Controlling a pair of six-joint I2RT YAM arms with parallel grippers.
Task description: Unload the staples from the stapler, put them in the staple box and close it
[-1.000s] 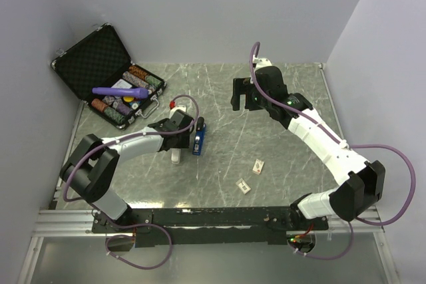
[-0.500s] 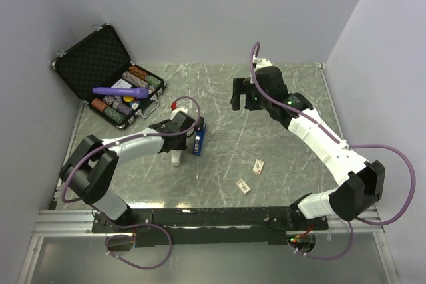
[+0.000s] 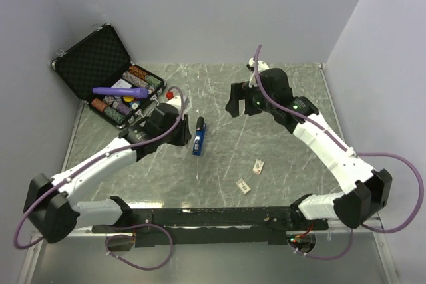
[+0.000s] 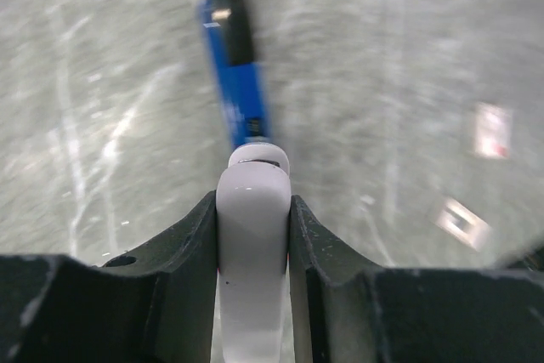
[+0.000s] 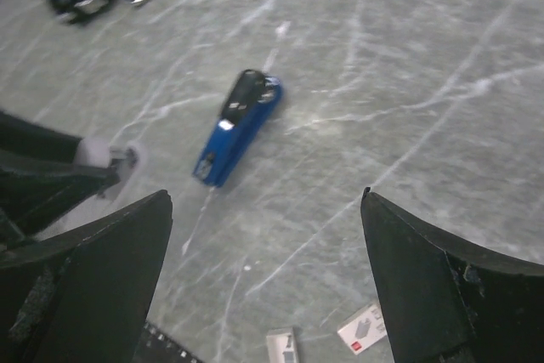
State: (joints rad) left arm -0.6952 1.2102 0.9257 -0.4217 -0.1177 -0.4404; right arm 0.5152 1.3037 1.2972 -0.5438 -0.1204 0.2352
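The blue stapler (image 3: 198,137) with a black top lies flat on the grey table, closed. My left gripper (image 3: 178,132) is just left of it, shut on a white oblong bar (image 4: 252,235). In the left wrist view the stapler (image 4: 236,74) lies straight past the bar's tip, apart from it. My right gripper (image 3: 242,102) hovers to the stapler's far right, open and empty. In the right wrist view the stapler (image 5: 237,127) lies ahead between the wide-apart fingers (image 5: 110,261), with the bar's tip (image 5: 92,152) at the left.
An open black case (image 3: 100,64) with poker chips and a purple tube (image 3: 120,90) stands at the back left. Two small white cards (image 3: 258,165) (image 3: 244,185) lie on the table right of the stapler, toward the front.
My left arm has swung its elbow out and lifted the gripper with the white bar in it. The stapler has stayed put. My right gripper shifted slightly.
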